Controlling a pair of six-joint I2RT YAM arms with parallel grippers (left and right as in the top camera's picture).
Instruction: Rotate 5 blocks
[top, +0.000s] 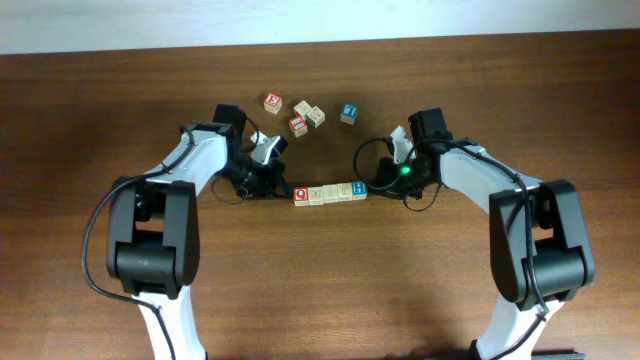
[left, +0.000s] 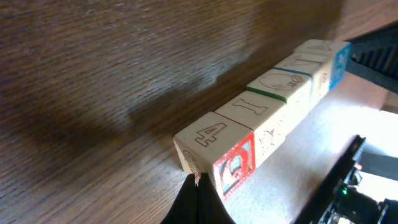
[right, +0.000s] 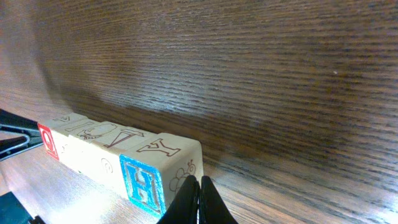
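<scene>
Looks like a robotics lab bench, white-and-black left arm (top: 195, 160) and right arm (top: 470, 175) based at the near edge of a dark wood-grain table (top: 320, 290), black cables (top: 92, 245) looping along them, green status light (top: 404, 170), alphabet blocks (top: 330, 193), plain pale strip (top: 150, 25) beyond the far edge

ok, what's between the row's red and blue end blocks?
Three plain beige blocks, touching in line, between red block and blue block; clearest overhead.

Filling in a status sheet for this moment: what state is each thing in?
Left end effector: shut, tip at the red-faced end block.
Right end effector: shut, tip at the blue-faced end block.
Row of five blocks: lined up, faces touching.
Loose blocks: scattered beyond the row.
</scene>
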